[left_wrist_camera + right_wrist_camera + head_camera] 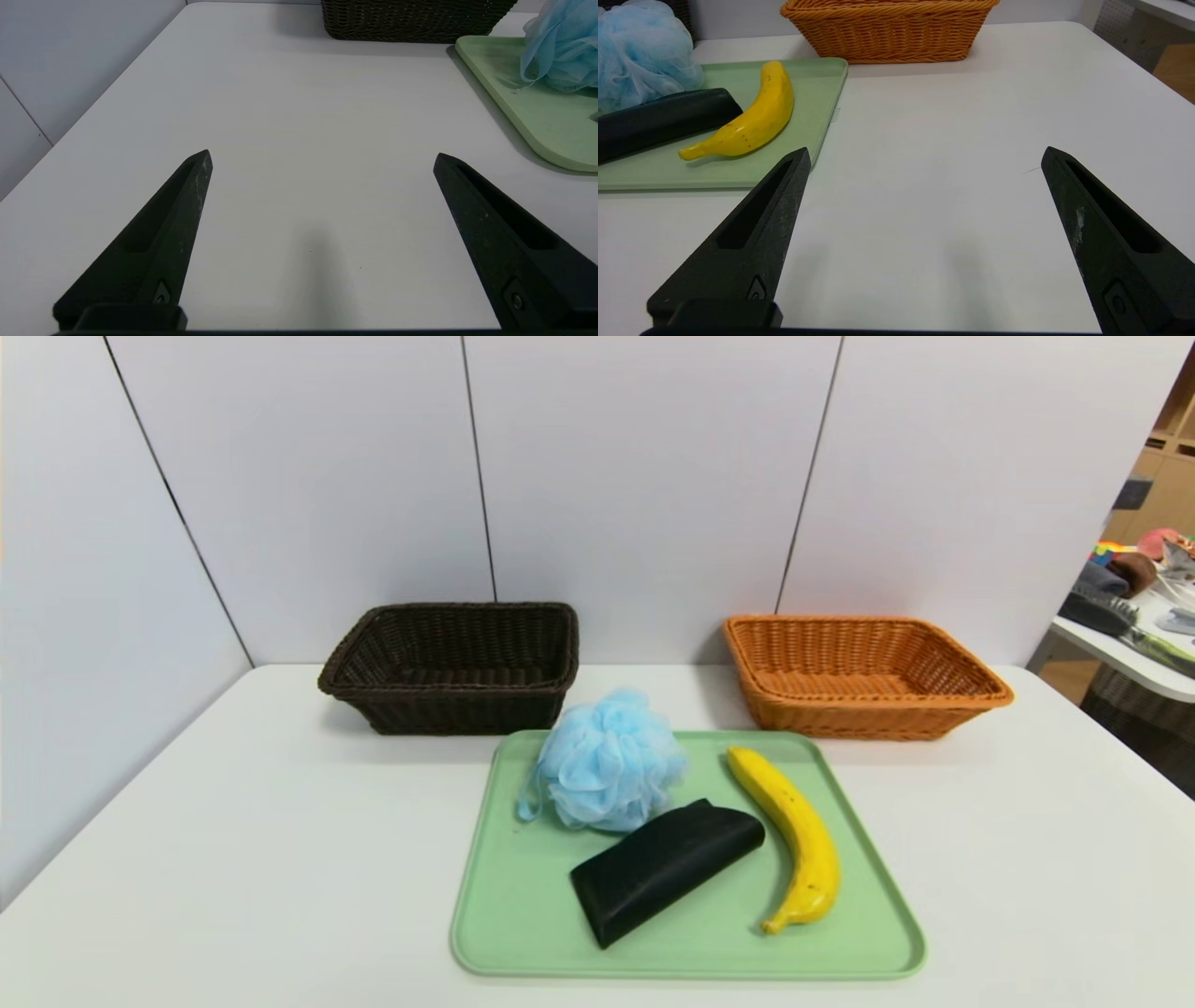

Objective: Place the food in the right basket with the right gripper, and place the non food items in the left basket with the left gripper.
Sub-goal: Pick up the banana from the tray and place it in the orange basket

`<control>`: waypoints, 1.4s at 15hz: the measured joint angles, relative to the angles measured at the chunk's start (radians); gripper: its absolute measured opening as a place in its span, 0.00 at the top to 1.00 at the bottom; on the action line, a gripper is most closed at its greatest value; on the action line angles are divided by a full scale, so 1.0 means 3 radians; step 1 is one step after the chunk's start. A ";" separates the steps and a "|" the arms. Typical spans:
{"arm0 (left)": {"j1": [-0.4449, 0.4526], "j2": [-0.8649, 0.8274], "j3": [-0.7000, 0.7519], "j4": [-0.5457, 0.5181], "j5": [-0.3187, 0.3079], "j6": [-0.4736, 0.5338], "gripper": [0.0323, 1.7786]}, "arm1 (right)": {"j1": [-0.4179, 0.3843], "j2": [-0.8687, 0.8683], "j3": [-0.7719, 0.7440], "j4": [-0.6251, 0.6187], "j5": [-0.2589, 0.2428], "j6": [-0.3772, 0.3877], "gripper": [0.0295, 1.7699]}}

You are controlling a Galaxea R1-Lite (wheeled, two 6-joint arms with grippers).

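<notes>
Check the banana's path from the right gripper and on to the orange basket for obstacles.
Nothing visible stands between the open right gripper and the banana, nor between it and the orange basket; only the tray's low rim lies there.

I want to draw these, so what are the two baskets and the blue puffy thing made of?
Both the dark basket and orange basket look like woven wicker, maybe plastic, with criss-cross strands. The blue puff seems soft plastic mesh: thin, see-through ruffles.
</notes>
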 joint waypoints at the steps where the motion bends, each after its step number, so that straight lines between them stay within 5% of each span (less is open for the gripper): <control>1: 0.0000 0.0000 0.0000 0.0001 0.0001 0.0002 0.05 | 0.0000 0.0000 0.0000 0.0000 0.0000 -0.0002 0.03; 18: 0.0000 0.0000 -0.0008 0.0017 0.0009 0.0056 0.05 | 0.0000 0.0000 -0.0006 0.0002 0.0035 -0.0118 0.03; 21: -0.0001 0.0003 -0.0152 0.0096 -0.0062 0.0035 0.05 | 0.0000 0.0000 -0.0200 0.0094 0.0144 -0.0089 0.03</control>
